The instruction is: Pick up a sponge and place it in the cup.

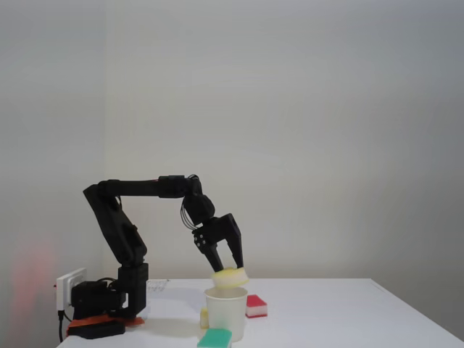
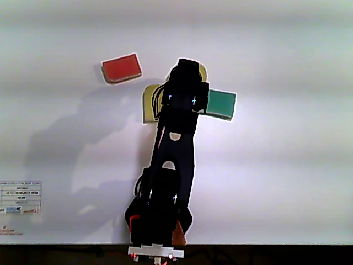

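Foam is pinched between the black fingers of the gripper (image 1: 230, 271) in the fixed view: the pale-yellow sponge (image 1: 230, 278) hangs just above the rolled rim of the white cup (image 1: 225, 312), close to it, though contact with the rim cannot be judged. The cup stands near the front edge of the white table (image 1: 348, 312). Only this side view shows the sponge's height over the cup and the jaws clamped on it.

In the other view, which looks straight down, the arm (image 2: 174, 160) reaches away from its base (image 2: 157, 221) at the bottom edge of the table (image 2: 287, 165), and its black wrist covers most of the cup and the gripped sponge, though pale-yellow edges show around it. That view instead lays out the surroundings. A red sponge (image 2: 121, 68) lies toward the far left part of the table, apart from the arm. A green sponge (image 2: 222, 104) lies just right of the wrist, partly under it. A second pale-yellow sponge (image 2: 150, 104) lies just left of the wrist, also partly hidden.

From the side, the green sponge (image 1: 214, 338) sits in front of the cup, overlapping its lower part; the red one (image 1: 255, 306) shows a white underside just right of the cup; the second yellow sponge (image 1: 204, 317) peeks out at the cup's left. A white socket block (image 1: 69, 284) stands beside the base at the table's left end. A printed label (image 2: 20, 197) lies flat near the bottom left corner in the top-down view.
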`<state>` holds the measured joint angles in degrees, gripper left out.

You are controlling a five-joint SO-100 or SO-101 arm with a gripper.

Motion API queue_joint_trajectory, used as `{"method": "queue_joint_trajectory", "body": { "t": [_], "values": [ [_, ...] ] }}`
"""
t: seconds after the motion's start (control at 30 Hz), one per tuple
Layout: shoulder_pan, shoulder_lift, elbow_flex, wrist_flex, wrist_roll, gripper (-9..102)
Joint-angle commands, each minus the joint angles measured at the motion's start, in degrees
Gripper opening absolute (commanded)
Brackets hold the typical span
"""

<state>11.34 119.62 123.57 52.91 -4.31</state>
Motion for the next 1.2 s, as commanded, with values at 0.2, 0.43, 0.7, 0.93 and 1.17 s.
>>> {"method": "queue_joint_trajectory", "body": {
  "t": [0.2, 0.43, 0.7, 0.93, 1.17],
  "values": [
    [0.26, 1.41, -0.53, 0.97, -5.36, 43],
    [-0.62, 1.14, -3.78, 1.49, -5.89, 45],
    [-2.81, 0.26, -12.57, 7.29, -1.58, 28],
    [-3.78, 9.14, -8.53, 7.82, 2.11, 0],
    [-6.24, 31.20, 13.97, 7.65, 6.94, 0]
  ]
}}
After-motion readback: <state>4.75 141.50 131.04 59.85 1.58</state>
